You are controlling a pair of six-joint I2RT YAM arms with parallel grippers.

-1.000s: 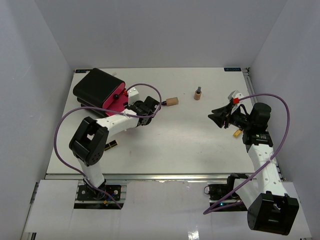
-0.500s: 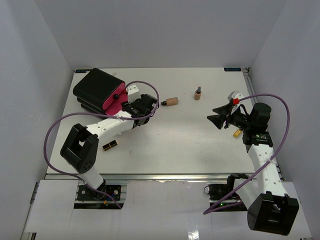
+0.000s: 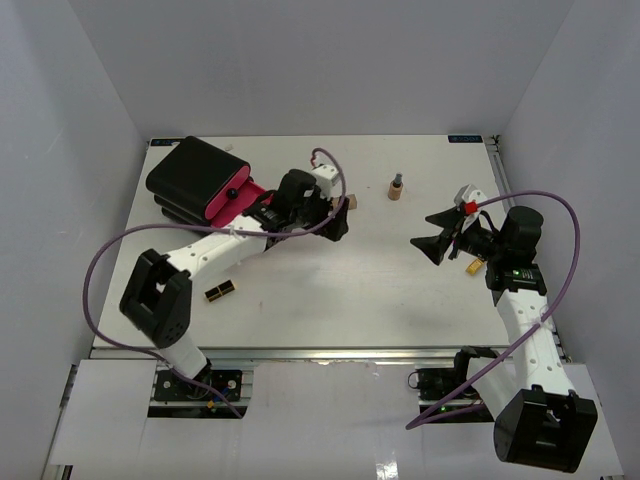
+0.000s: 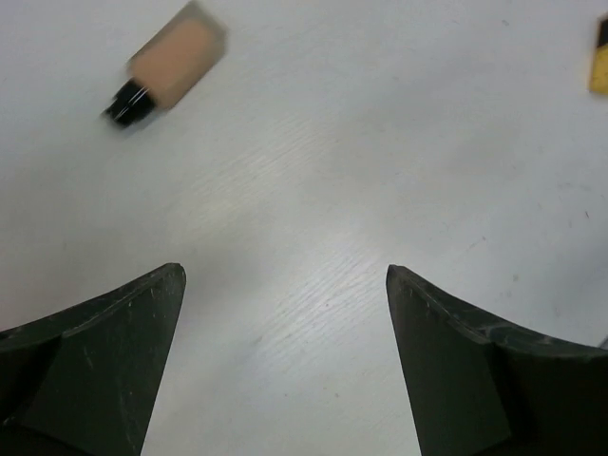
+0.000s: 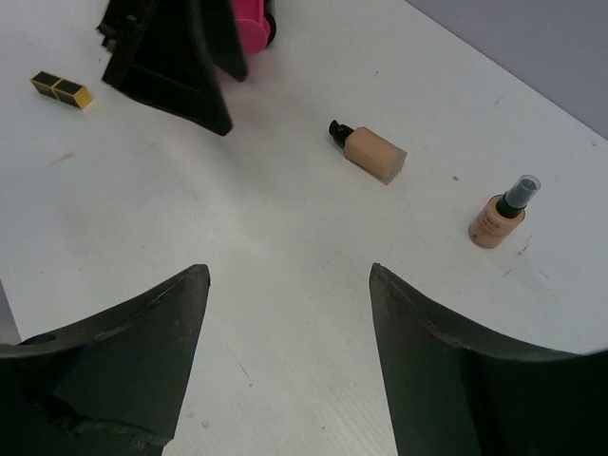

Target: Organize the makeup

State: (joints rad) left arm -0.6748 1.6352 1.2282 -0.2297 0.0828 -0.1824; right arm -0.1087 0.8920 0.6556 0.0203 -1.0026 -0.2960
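Near the case (image 3: 195, 175) (seemingly open), foundation tube (image 5: 373, 153)

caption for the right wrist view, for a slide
Open right gripper facing a lying foundation tube, an upright tan bottle and a lipstick

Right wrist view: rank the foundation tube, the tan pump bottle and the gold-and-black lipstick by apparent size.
1. foundation tube, lying flat.
2. tan pump bottle, upright; the two look nearly alike, so this order is unsure.
3. gold-and-black lipstick, clearly smallest-looking, though it lies farthest from the camera.
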